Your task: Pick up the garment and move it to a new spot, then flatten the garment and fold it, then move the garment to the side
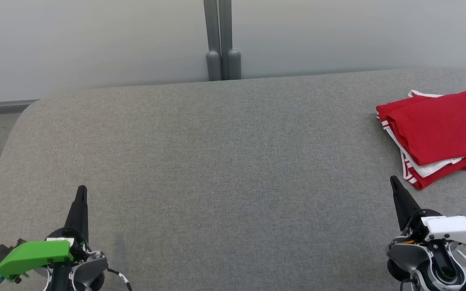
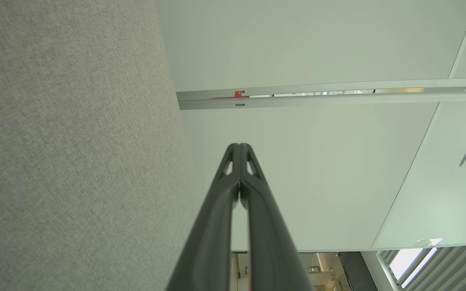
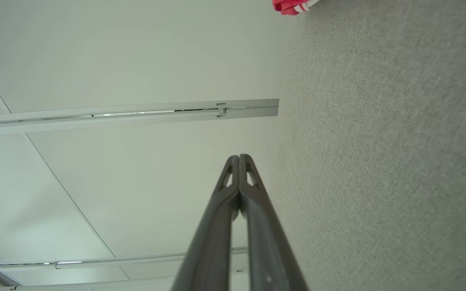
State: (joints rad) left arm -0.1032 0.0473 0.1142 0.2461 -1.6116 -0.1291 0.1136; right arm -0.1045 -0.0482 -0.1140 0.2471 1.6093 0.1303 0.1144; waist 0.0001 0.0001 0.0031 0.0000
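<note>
- The garment lies folded just beyond the right gripper; the last step seems done.
- This and the left gripper are clenched, empty.
- Next move: only rest.

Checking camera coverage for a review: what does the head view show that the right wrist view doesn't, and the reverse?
Head view adds: the left hand, shut, most of the folded red garment, and two grey posts behind the table. Right wrist view adds: a pale rail across the wall panels. Shared: the grey table, the shut right hand, and a corner of the garment.
</note>
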